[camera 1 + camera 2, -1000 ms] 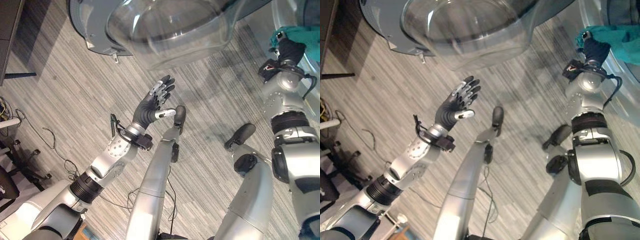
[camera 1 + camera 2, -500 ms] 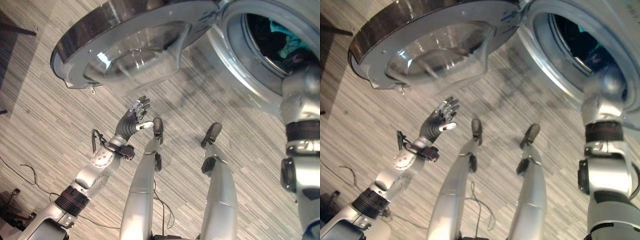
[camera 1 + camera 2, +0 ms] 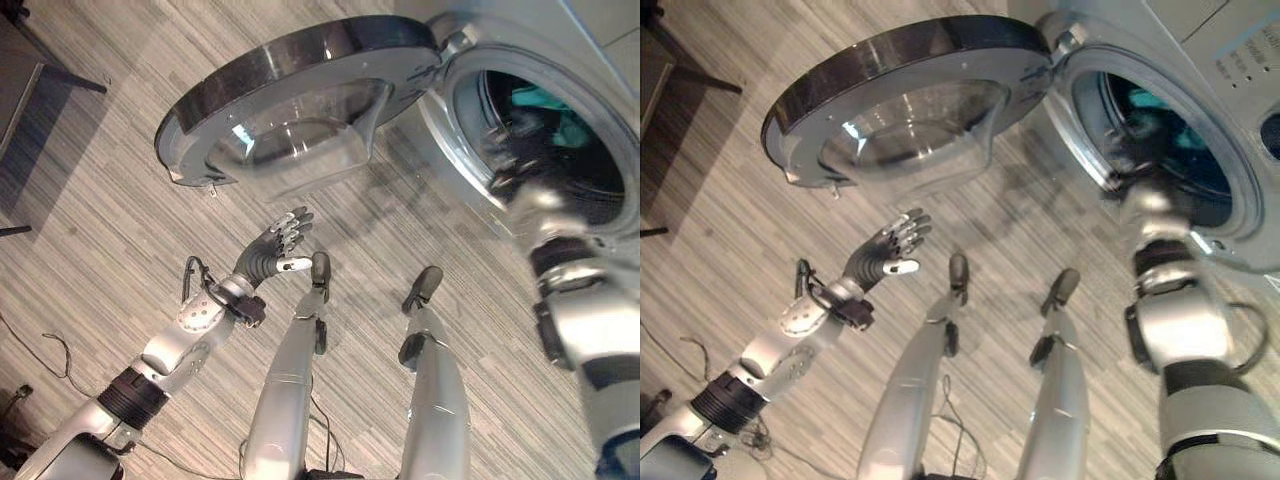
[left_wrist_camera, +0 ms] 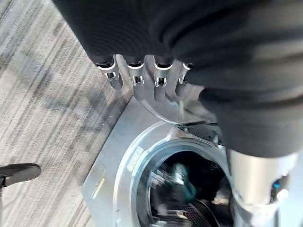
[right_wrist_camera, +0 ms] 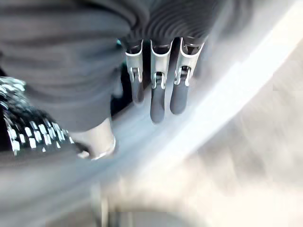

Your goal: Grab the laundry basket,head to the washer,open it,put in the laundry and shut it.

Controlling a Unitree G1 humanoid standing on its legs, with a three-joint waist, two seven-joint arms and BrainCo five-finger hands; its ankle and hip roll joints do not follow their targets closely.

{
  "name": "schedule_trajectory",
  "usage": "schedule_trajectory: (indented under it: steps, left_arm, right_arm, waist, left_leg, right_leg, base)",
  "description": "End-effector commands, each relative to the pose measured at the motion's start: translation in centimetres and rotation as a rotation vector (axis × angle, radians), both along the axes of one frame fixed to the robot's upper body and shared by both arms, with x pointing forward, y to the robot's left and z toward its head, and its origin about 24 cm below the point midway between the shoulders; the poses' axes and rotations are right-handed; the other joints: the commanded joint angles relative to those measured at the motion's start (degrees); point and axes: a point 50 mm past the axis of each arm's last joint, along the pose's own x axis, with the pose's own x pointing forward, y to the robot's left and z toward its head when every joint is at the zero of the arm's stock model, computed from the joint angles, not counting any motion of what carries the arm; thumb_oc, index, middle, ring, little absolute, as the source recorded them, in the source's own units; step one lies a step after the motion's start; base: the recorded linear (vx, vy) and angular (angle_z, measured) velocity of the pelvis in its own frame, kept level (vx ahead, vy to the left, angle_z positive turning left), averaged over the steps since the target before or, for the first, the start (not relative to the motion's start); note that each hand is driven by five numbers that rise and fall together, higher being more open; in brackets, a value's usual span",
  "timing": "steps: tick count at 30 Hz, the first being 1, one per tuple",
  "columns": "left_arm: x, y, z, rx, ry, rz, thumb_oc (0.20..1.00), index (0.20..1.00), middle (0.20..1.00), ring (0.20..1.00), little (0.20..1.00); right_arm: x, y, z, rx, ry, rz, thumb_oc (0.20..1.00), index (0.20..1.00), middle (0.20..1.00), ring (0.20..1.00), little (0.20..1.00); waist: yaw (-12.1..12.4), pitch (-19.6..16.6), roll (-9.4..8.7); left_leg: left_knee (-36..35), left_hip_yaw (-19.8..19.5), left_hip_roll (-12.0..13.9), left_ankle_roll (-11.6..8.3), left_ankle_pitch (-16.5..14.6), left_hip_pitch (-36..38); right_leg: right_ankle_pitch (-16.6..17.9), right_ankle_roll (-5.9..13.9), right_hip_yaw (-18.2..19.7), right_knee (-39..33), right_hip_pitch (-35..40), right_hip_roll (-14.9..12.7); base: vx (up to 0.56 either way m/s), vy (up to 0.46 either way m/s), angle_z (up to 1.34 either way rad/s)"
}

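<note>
- Left hand [image 3: 272,252] raised over the striped floor [image 3: 90,220], palm down, fingers straight and spread, thumb out to the side, holding nothing.
- Sits below and just short of the open washer door [image 3: 290,105], not touching it.
- Left wrist view: fingers [image 4: 136,82] in a straight row, pointing toward the washer front.
- Washer door swung wide to the robot's left, dark rim, clear glass bowl [image 3: 300,135] bulging down toward the floor; hinged at the washer's upper left edge.
- Right arm reaching up into the round washer opening [image 3: 1160,140]; right hand [image 3: 1137,150] at the mouth of the drum, blurred in the eye views.
- Right wrist view: right hand [image 5: 156,90] with fingers straight and hanging loose side by side, nothing between them; open, empty as far as seen.
- Perforated drum wall [image 5: 19,123] beside the hand in that view.
- Laundry [image 3: 545,105]: teal cloth lying inside the drum, up past the right hand, against the dark interior; also seen as a teal patch [image 4: 182,182] in the left wrist view.
- Cannot tell whether the right hand touches the cloth.
- Washer [image 3: 1230,90] light grey, silver ring round the opening, on the robot's right.
- Dark furniture edge [image 3: 20,90] at the far left on the floor.
</note>
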Motion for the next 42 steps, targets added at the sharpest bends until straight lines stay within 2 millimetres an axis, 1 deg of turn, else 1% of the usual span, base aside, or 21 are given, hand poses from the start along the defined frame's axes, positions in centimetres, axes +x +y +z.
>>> schedule_trajectory:
  steps: [1,4,5,6,10,11,12,13,15,18,22,27,29,30,31,32,34,35,38,40,42]
  left_arm:
    - [-2.7,-0.1,-2.8,-0.034,0.082,-0.040,1.000,1.000,1.000,1.000,1.000]
    - [-3.2,0.2,-3.5,-0.033,0.100,-0.024,1.000,1.000,1.000,1.000,1.000]
    - [-3.5,0.6,-4.1,-0.019,0.111,-0.014,1.000,1.000,1.000,1.000,1.000]
    - [-3.8,0.9,-4.4,-0.007,0.116,-0.009,1.000,1.000,1.000,1.000,1.000]
    - [-4.7,2.0,-5.3,0.017,0.140,0.017,1.000,1.000,1.000,1.000,1.000]
    - [-4.7,2.0,-5.4,0.017,0.141,0.018,1.000,1.000,1.000,1.000,1.000]
    - [-4.9,2.6,-5.8,0.038,0.150,0.043,1.000,1.000,1.000,1.000,1.000]
    - [-4.9,2.6,-5.8,0.038,0.151,0.043,1.000,1.000,1.000,1.000,1.000]
    - [-5.0,3.6,-6.6,0.072,0.170,0.086,1.000,1.000,1.000,1.000,1.000]
    - [-5.3,4.4,-7.6,0.092,0.199,0.131,1.000,1.000,1.000,1.000,1.000]
    - [-6.2,5.7,-8.5,0.020,0.258,0.229,1.000,1.000,1.000,1.000,1.000]
    - [-6.9,6.4,-9.4,-0.060,0.290,0.337,1.000,1.000,1.000,1.000,1.000]
    - [-6.9,6.4,-9.9,-0.071,0.299,0.387,1.000,1.000,1.000,1.000,1.000]
    - [-6.9,6.4,-9.9,-0.071,0.299,0.387,1.000,1.000,1.000,1.000,1.000]
    - [-6.6,6.2,-9.7,-0.073,0.286,0.391,1.000,1.000,1.000,1.000,1.000]
    - [-6.3,5.5,-9.7,-0.096,0.282,0.385,1.000,1.000,1.000,1.000,1.000]
    - [-6.1,5.1,-9.7,-0.113,0.283,0.377,1.000,1.000,1.000,1.000,1.000]
    - [-6.1,4.4,-10.0,-0.132,0.296,0.358,1.000,1.000,1.000,1.000,1.000]
    - [-6.5,4.2,-10.8,-0.144,0.333,0.366,1.000,1.000,1.000,1.000,1.000]
    - [-7.1,4.5,-11.2,-0.136,0.349,0.387,1.000,1.000,1.000,1.000,1.000]
    - [-7.2,4.7,-11.2,-0.131,0.346,0.405,1.000,1.000,1.000,1.000,1.000]
  right_arm:
    - [-3.5,0.9,-6.9,0.176,0.009,0.052,1.000,1.000,1.000,1.000,1.000]
    - [-5.9,1.9,-9.8,0.236,0.016,0.081,1.000,1.000,1.000,1.000,1.000]
    - [-8.4,2.3,-12.4,0.271,0.048,0.103,1.000,1.000,1.000,1.000,1.000]
    - [-9.8,2.4,-13.7,0.245,0.085,0.128,1.000,1.000,1.000,1.000,1.000]
    - [-14.0,2.0,-17.4,0.156,0.232,0.200,1.000,1.000,1.000,1.000,1.000]
    - [-14.1,2.0,-17.5,0.156,0.234,0.200,1.000,1.000,1.000,1.000,1.000]
    - [-15.8,1.9,-19.6,0.125,0.341,0.219,1.000,1.000,1.000,1.000,1.000]
    - [-15.9,1.9,-19.7,0.125,0.341,0.219,1.000,1.000,1.000,1.000,1.000]
    - [-18.4,1.6,-22.6,0.027,0.514,0.253,1.000,1.000,1.000,1.000,1.000]
    - [-21.0,1.8,-25.0,0.001,0.653,0.274,1.000,1.000,1.000,1.000,1.000]
    - [-23.3,2.1,-26.3,-0.039,0.738,0.311,1.000,1.000,1.000,1.000,1.000]
    - [-24.3,2.5,-26.6,-0.062,0.750,0.341,1.000,1.000,1.000,1.000,1.000]
    - [-25.0,2.0,-26.9,-0.060,0.774,0.313,1.000,1.000,1.000,1.000,1.000]
    - [-24.9,2.0,-26.9,-0.060,0.774,0.313,1.000,1.000,1.000,1.000,1.000]
    - [-24.8,1.7,-26.9,-0.065,0.777,0.295,1.000,1.000,1.000,1.000,1.000]
    - [-24.6,1.3,-26.9,-0.099,0.787,0.282,1.000,1.000,1.000,1.000,1.000]
    - [-24.6,0.9,-26.9,-0.110,0.792,0.270,1.000,1.000,1.000,1.000,1.000]
    - [-24.8,0.3,-27.1,-0.113,0.813,0.246,1.000,1.000,1.000,1.000,1.000]
    - [-25.1,0.0,-27.3,-0.074,0.826,0.201,1.000,1.000,1.000,1.000,1.000]
    - [-25.9,0.0,-27.7,-0.037,0.846,0.168,1.000,1.000,1.000,1.000,1.000]
    - [-26.2,0.0,-27.8,-0.024,0.851,0.155,1.000,1.000,1.000,1.000,1.000]
  waist:
    - [-0.4,-8.5,-0.11]
    - [-1.3,-9.2,-0.57]
    - [-2.2,-10.2,-1.19]
    - [-2.7,-10.4,-1.35]
    - [-4.4,-11.4,-2.21]
    - [-4.4,-11.3,-2.19]
    - [-4.7,-12.3,-2.39]
    - [-4.7,-12.2,-2.37]
    - [-4.9,-13.8,-2.70]
    - [-5.2,-14.7,-2.91]
    - [-5.4,-15.7,-3.57]
    - [-5.1,-16.6,-4.76]
    - [-4.7,-16.7,-5.59]
    - [-4.7,-16.7,-5.59]
    - [-4.3,-16.2,-5.56]
    - [-3.4,-15.4,-6.20]
    - [-3.4,-15.2,-6.54]
    - [-4.1,-16.0,-6.97]
    - [-4.4,-17.9,-6.04]
    - [-5.4,-19.2,-4.25]
    - [-5.3,-19.3,-3.67]
  left_leg:
    - [-6.6,-0.4,-6.0,3.28,-4.0,5.7]
    - [-7.6,-0.1,-5.6,3.09,-4.0,8.2]
    - [-8.3,0.1,-5.0,2.85,-4.1,11.0]
    - [-8.7,0.2,-4.9,2.74,-4.1,12.5]
    - [-10.7,0.7,-4.0,2.07,-3.7,18.1]
    - [-10.8,0.6,-4.0,2.06,-3.6,18.3]
    - [-12.3,0.6,-3.7,1.48,-3.0,21.2]
    - [-12.4,0.6,-3.7,1.47,-3.0,21.4]
    - [-14.0,0.6,-3.4,0.70,-2.2,25.1]
    - [-15.6,0.3,-2.8,-0.13,-1.5,29.3]
    - [-16.7,-0.2,-1.7,-0.88,-0.6,33.5]
    - [-18.8,-0.7,-0.2,-1.81,1.3,36.8]
    - [-19.6,-2.2,0.8,-3.34,4.7,36.5]
    - [-19.6,-2.2,0.8,-3.34,4.7,36.6]
    - [-18.8,-3.5,1.6,-3.63,7.2,34.9]
    - [-18.1,-9.4,2.0,-4.59,7.4,34.4]
    - [-17.6,-12.0,2.3,-4.55,6.4,34.6]
    - [-16.1,-14.1,4.3,-4.68,4.4,36.0]
    - [-14.2,-14.6,6.8,-5.53,1.6,40.8]
    - [-16.9,-11.5,8.0,-5.85,-0.2,44.5]
    - [-18.2,-9.5,8.0,-5.99,-0.1,45.7]
  right_leg:
    - [-17.7,0.98,-1.3,9.3,12.2,2.5]
    - [-16.6,1.46,-0.9,7.1,15.0,2.7]
    - [-15.7,2.00,-0.6,5.2,17.7,2.9]
    - [-15.1,2.32,-0.4,4.2,19.1,2.9]
    - [-12.8,3.27,-0.5,0.2,24.8,3.1]
    - [-12.8,3.28,-0.5,0.0,25.1,3.1]
    - [-11.9,3.66,-0.7,-2.3,28.2,3.3]
    - [-11.9,3.67,-0.7,-2.5,28.4,3.3]
    - [-10.9,4.05,-1.3,-4.9,32.1,3.5]
    - [-10.8,4.08,-2.1,-6.9,36.1,4.1]
    - [-12.3,3.18,-2.5,-8.2,40.2,5.5]
    - [-14.3,1.94,-2.3,-10.6,44.1,8.1]
    - [-15.3,0.66,-2.2,-12.6,45.9,9.7]
    - [-15.3,0.66,-2.2,-12.6,46.0,9.7]
    - [-14.5,0.03,-2.5,-12.3,45.1,10.1]
    - [-14.5,-0.59,-1.6,-11.8,44.3,9.7]
    - [-14.2,-0.61,-1.3,-11.8,43.8,9.3]
    - [-12.7,-0.15,-0.6,-13.0,43.2,8.0]
    - [-10.0,1.86,1.7,-15.1,43.1,6.9]
    - [-9.5,2.89,2.4,-15.6,43.7,6.5]
    - [-9.1,3.22,2.7,-15.3,44.0,5.9]
  base:
    - [0.03,0.031,-0.03]
    - [0.03,0.017,-0.03]
    - [0.05,0.035,-0.05]
    - [0.05,0.027,-0.05]
    - [0.02,-0.012,-0.21]
    - [0.02,-0.036,-0.16]
    - [0.02,-0.028,-0.08]
    - [0.03,-0.063,-0.07]
    - [0.02,-0.096,-0.04]
    - [-0.01,-0.104,-0.01]
    - [-0.06,-0.108,0.00]
    - [-0.12,-0.142,0.04]
    - [-0.17,-0.125,0.04]
    - [-0.23,-0.018,0.13]
    - [-0.31,0.041,0.16]
    - [-0.37,0.057,0.11]
    - [-0.18,0.070,0.00]
    - [-0.09,0.145,-0.01]
    - [-0.01,0.248,-0.18]
    - [0.08,0.305,-0.53]
    - [0.05,0.276,-0.35]
